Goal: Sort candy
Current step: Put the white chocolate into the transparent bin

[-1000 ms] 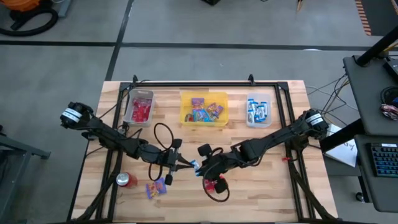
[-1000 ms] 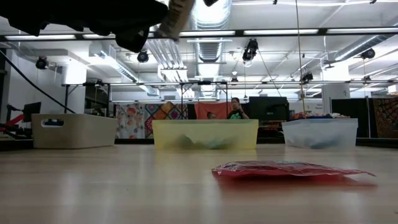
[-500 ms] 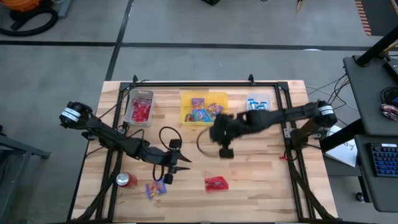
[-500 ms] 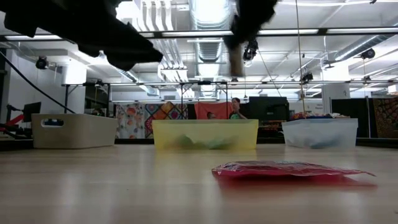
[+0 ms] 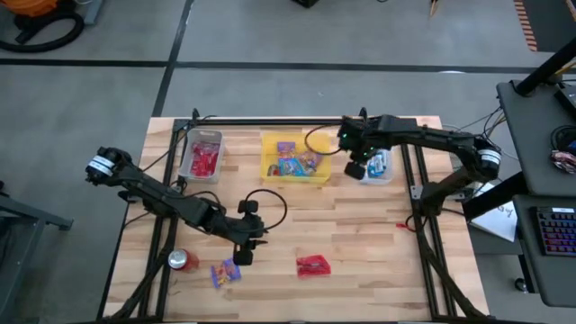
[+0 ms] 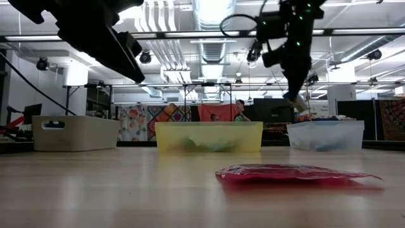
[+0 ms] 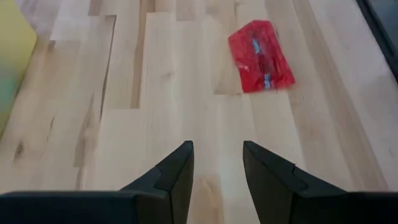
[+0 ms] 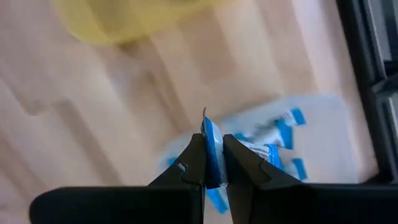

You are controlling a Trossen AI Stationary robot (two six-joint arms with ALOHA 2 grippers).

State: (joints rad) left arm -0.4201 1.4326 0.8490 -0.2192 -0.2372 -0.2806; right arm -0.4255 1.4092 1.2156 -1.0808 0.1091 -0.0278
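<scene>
The right gripper (image 8: pixel 213 163) pinches a blue bar (image 8: pixel 212 146) above the clear bin (image 5: pixel 375 162) at the bench's far right corner, so it should let go only over the bin, while the left gripper (image 7: pixel 217 163) waits with parted, empty fingers.

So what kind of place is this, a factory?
More likely a robotics lab or workshop: exposed ceiling ducts, a wooden table with candy bins, and a keyboard desk alongside.

No legible text, brand, number or sign found: markings on the red packet (image 7: pixel 261 56) and other candy wrappers are too blurred to read.
</scene>
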